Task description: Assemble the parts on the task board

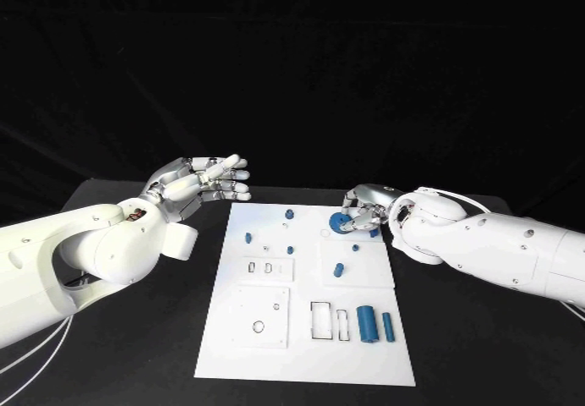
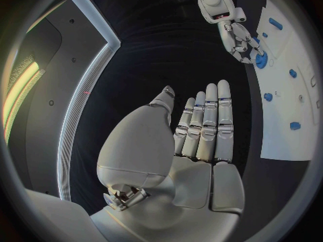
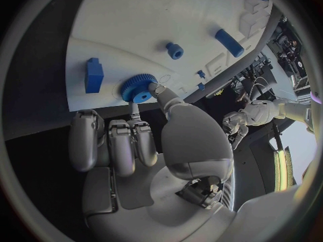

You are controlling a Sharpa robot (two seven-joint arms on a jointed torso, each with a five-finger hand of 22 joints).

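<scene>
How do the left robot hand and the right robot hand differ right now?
The left robot hand hangs over the black table beside the task board, fingers extended and holding nothing. The right robot hand is down over the board, fingertips on the blue gear. The left touches no part; the right touches that gear. Both are silver hands on white arms.

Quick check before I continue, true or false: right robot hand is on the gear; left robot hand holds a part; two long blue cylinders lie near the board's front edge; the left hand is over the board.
1. The right robot hand is on the blue gear: true.
2. The left robot hand holds a part: false, it is empty, fingers apart.
3. Two blue cylinders lie near the front edge of the board: true.
4. The left robot hand is over the board: false, it hovers beside it, off its far left corner.
</scene>
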